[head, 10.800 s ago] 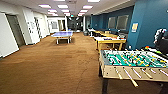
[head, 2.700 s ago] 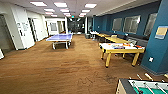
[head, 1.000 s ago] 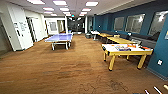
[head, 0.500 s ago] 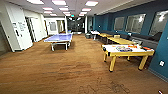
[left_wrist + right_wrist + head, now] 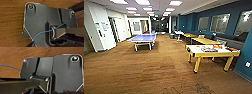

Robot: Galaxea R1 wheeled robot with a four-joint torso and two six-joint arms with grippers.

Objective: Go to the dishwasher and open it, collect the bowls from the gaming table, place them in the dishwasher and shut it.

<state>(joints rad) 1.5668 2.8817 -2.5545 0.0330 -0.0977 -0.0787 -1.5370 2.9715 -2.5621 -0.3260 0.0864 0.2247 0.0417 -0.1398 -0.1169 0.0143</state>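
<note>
The gaming table (image 5: 210, 53), white on top with yellow sides and legs, stands at the right of the head view, on the brown carpet beside the blue wall. Some small orange and dark things (image 5: 209, 49) lie on its top; they are too blurred for me to tell whether they are bowls. The dishwasher is out of view. Both wrist views look down past the robot's own dark plate onto brown carpet, with a thin blue cable (image 5: 52, 30) crossing.
A blue table-tennis table (image 5: 144, 38) stands left of centre, further back. More yellow tables (image 5: 206, 40) and a bench line the right wall. White walls and doors (image 5: 99, 32) run along the left. Open carpet (image 5: 154, 72) stretches ahead.
The camera has driven on: the green table-football table that was at the lower right has slid out of the picture. The yellow table now sits nearer, at the right.
</note>
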